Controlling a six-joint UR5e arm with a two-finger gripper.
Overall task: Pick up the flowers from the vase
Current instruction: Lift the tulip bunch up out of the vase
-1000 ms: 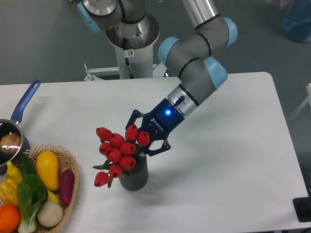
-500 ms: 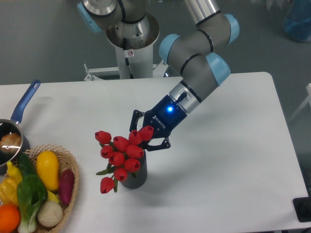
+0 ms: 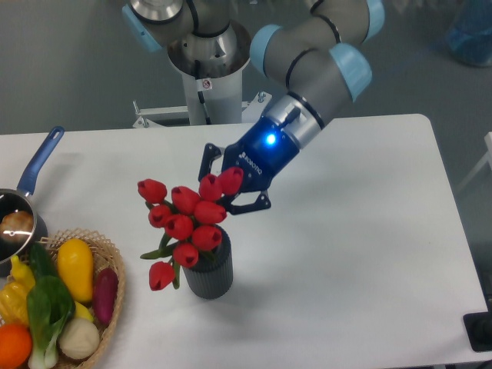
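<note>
The flowers (image 3: 187, 221), a bunch of red tulip buds with green leaves, lean to the left above the vase (image 3: 211, 272), a dark grey ribbed cylinder near the table's front. Their lower ends still reach into the vase's mouth. My gripper (image 3: 221, 191) comes in from the upper right, its blue light on, and its dark fingers (image 3: 247, 205) close around the top right of the bunch. The stems inside the grip are hidden by the buds.
A wicker basket (image 3: 104, 250) of vegetables sits at the front left corner. Behind it stands a metal pot (image 3: 14, 221) with a blue handle (image 3: 41, 160). The robot's base column (image 3: 207, 69) rises behind the table's far edge.
The gripper has risen straight up, and the bunch has lifted with it, standing higher out of the vase. The vase has barely shifted.
</note>
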